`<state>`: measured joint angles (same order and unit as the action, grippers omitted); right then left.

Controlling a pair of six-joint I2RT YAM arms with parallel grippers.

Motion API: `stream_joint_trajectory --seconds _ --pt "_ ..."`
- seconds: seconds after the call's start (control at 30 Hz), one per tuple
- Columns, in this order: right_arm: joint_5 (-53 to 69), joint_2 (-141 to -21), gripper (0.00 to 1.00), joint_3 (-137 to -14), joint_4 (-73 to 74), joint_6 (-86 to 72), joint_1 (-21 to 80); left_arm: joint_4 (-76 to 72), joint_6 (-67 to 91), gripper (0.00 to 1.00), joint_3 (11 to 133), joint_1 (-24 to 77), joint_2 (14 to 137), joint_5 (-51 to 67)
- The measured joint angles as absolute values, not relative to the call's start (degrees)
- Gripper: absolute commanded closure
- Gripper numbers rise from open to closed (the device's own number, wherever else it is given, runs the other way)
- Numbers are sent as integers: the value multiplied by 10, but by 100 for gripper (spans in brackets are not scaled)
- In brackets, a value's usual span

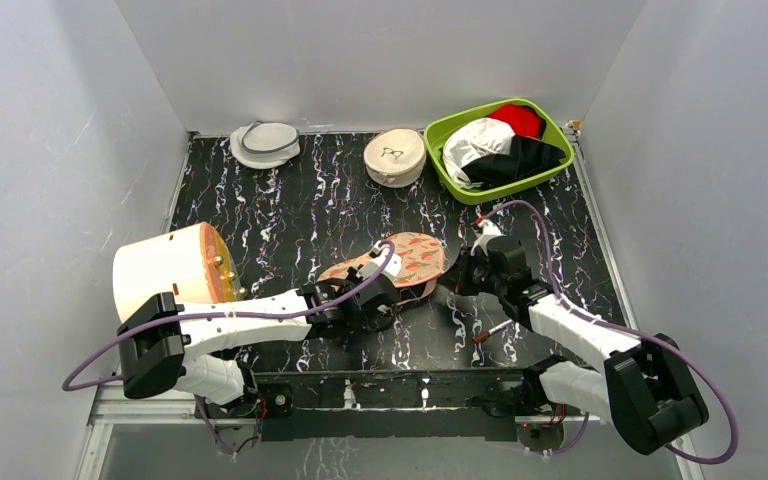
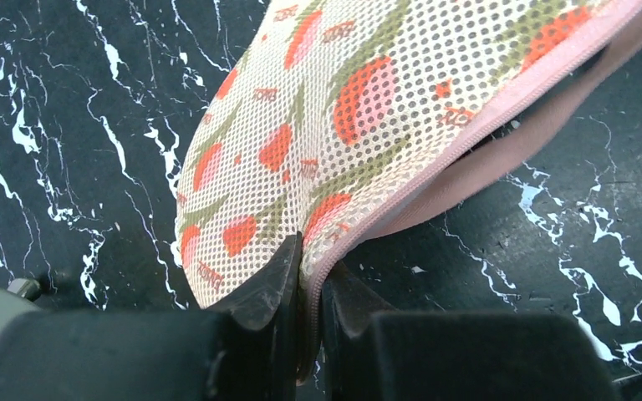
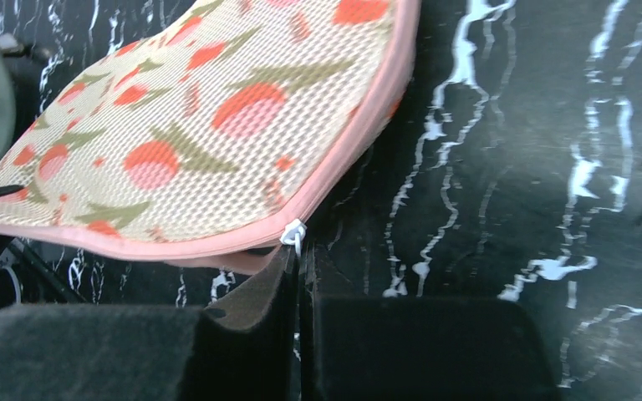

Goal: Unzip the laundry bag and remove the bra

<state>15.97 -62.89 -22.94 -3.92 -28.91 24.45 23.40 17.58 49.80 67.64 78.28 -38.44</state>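
The laundry bag (image 1: 400, 262), beige-pink mesh with red-orange leaf print, lies mid-table between my two grippers. My left gripper (image 1: 372, 297) is shut on the bag's near zipper edge; the left wrist view shows the pink seam (image 2: 313, 267) pinched between the jaws. My right gripper (image 1: 463, 270) is at the bag's right end, shut on the white zipper pull (image 3: 293, 236). In the right wrist view the bag (image 3: 192, 125) has a narrow gap under its pink rim left of the pull. The bra is hidden.
A green bin (image 1: 438, 135) at the back right holds white, black and bright red cloth. A round cream case with a black mark (image 1: 394, 157) and a round white-grey mesh pouch (image 1: 266, 144) stand at the back. A cream and yellow cylinder (image 1: 165, 268) is at the left.
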Motion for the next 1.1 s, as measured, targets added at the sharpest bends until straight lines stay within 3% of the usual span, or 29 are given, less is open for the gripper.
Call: stream_joint_trajectory --seconds 0.1,0.27,0.4,0.73,0.87,1.0,1.1 --pt "179 -635 100 -235 -25 -277 209 234 188 79 498 676 783 -393" --pt "234 -641 100 -236 -19 -270 195 246 180 27 496 676 782 -397" --pt "275 -640 100 -235 -24 -274 194 258 166 2 497 674 782 -393" --pt "333 -605 100 -171 -112 -330 223 227 123 2 578 672 790 -247" --pt "343 -605 100 -159 -131 -347 236 196 114 6 621 672 839 -209" --pt "350 -605 100 -158 -163 -359 245 188 100 16 660 672 922 -192" --pt "351 -604 100 -151 -179 -364 248 191 88 32 673 672 968 -189"
